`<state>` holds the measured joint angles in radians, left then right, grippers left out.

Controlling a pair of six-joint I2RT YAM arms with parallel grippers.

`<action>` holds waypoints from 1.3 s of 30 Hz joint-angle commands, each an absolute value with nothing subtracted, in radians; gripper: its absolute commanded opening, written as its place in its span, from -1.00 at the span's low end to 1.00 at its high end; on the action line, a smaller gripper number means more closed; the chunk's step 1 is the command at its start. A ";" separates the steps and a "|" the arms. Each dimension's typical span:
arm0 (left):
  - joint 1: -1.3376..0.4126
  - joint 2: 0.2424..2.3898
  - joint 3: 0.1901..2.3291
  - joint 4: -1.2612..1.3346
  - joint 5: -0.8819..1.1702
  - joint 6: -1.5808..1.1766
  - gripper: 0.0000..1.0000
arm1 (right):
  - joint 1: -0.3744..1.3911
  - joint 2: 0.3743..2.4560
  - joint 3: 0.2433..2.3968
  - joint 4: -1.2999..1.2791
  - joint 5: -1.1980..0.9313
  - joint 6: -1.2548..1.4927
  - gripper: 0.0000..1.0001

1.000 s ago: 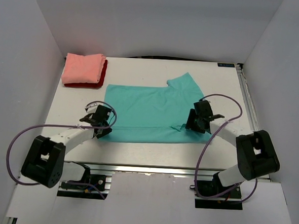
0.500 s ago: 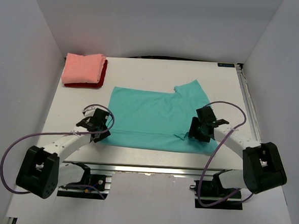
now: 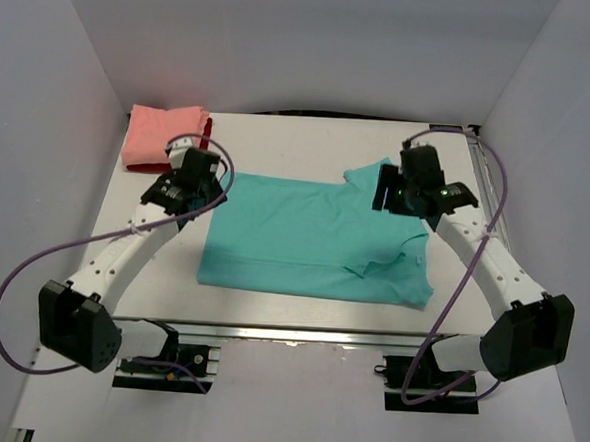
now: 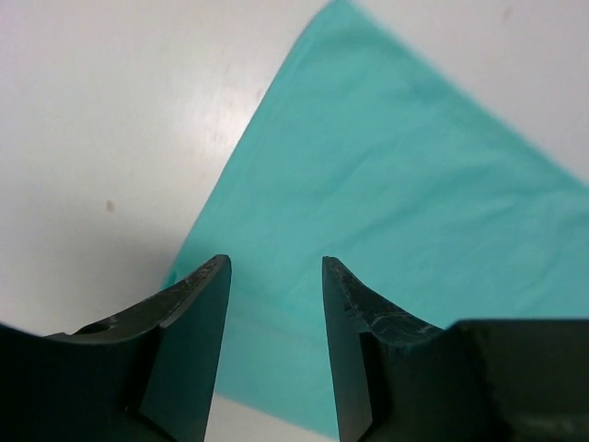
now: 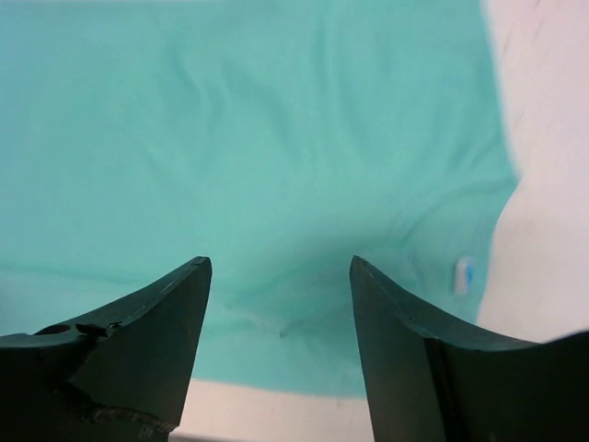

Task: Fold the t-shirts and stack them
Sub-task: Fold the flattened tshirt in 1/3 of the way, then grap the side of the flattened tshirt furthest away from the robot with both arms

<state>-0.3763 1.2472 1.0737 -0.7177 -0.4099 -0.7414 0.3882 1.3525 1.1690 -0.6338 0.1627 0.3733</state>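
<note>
The teal t-shirt (image 3: 314, 237) lies spread flat on the white table (image 3: 280, 145), with a small fold at its right side. My left gripper (image 3: 197, 183) hovers open over the shirt's far left corner (image 4: 386, 184), nothing between its fingers (image 4: 207, 304). Above the far right sleeve, my right gripper (image 3: 392, 190) is also open and empty, teal cloth (image 5: 258, 138) and a white label (image 5: 463, 274) below it. The salmon-pink t-shirt (image 3: 158, 136) sits folded at the far left on the dark red t-shirt (image 3: 206, 128), of which only an edge shows.
White walls close in the table on the left, back and right. A metal rail (image 3: 487, 193) runs along the table's right edge. Purple cables (image 3: 32, 265) loop from both arms.
Both grippers let go of the teal shirt's near edge, opened wider and moved from the near side to its far corners. The shirt now lies closer to the front.
</note>
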 commanded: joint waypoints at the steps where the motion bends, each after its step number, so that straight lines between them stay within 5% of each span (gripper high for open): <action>1: -0.382 1.336 1.225 -0.733 -0.509 -0.618 0.12 | 0.390 1.316 1.322 -0.612 0.253 0.253 0.39; 2: -0.380 1.394 1.261 -0.698 -0.535 -0.570 0.13 | 0.391 1.318 1.318 -0.510 0.268 0.236 0.59; 4: -0.379 1.463 1.347 -0.648 -0.574 -0.517 0.12 | 0.390 1.344 1.318 -0.419 0.287 0.160 0.59; 5: -0.377 1.555 1.385 -0.618 -0.583 -0.465 -0.06 | 0.390 1.411 1.381 -0.396 0.302 0.163 0.56; 9: -0.348 1.840 1.709 -0.682 -0.615 -0.411 -0.05 | 0.382 1.650 1.585 -0.404 0.345 0.134 0.64; 13: -0.301 2.034 1.879 -0.723 -0.531 -0.400 0.38 | 0.321 1.888 1.739 -0.396 0.304 0.142 0.65; 25: -0.133 2.158 1.816 -0.563 -0.276 -0.391 0.49 | 0.166 2.207 1.947 -0.380 0.095 0.163 0.63; 39: -0.120 2.253 1.770 -0.440 -0.072 -0.456 0.39 | 0.141 2.272 1.917 -0.325 0.032 0.192 0.62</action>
